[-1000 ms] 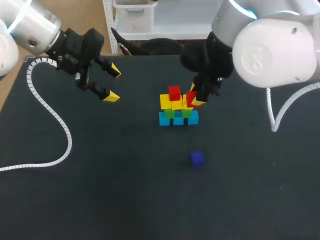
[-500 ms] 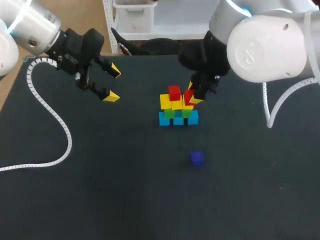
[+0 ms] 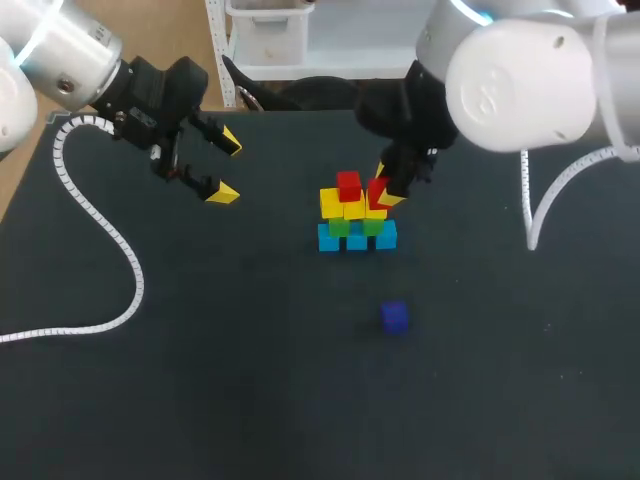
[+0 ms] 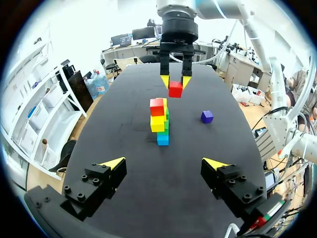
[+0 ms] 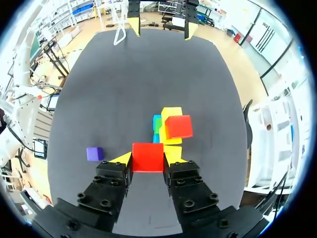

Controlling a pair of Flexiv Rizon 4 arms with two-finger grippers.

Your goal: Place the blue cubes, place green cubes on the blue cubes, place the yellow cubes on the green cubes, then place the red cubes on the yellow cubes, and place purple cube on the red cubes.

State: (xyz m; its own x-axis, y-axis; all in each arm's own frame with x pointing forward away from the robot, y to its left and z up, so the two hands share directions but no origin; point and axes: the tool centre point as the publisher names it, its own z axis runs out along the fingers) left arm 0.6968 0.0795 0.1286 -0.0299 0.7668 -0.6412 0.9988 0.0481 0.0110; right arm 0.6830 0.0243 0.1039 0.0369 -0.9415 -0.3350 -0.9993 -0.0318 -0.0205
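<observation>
So here's where we're at: our right arm [image 3: 520, 80] has its jaws clamped on the held red cube [image 3: 379, 192], one yellow tip on each side, hanging it right over the right-hand end of the stack, just beside the placed red cube [image 3: 348, 185] that already sits on the left end. The stack itself is in the middle of the worktop [image 3: 250, 400]: blue cubes [image 3: 357, 238] in a row at the bottom, green cubes [image 3: 352, 226] on those, yellow cubes [image 3: 342, 205] on top of the green. From the right wrist view the held red cube hides what's under it, so we can't tell if it's touching the yellow layer or a hair above it. The side grip makes sense to us, since it leaves the cube's bottom face free to land flat and keeps the tips clear of the neighbouring red one. The purple cube [image 3: 394, 316] sits on its own on the worktop, well apart from the stack on the near side; our guess is it's parked there because it goes on last. Our left arm [image 3: 150, 90] is up at the far left with its jaws wide open and nothing in them, well apart from the stack
</observation>
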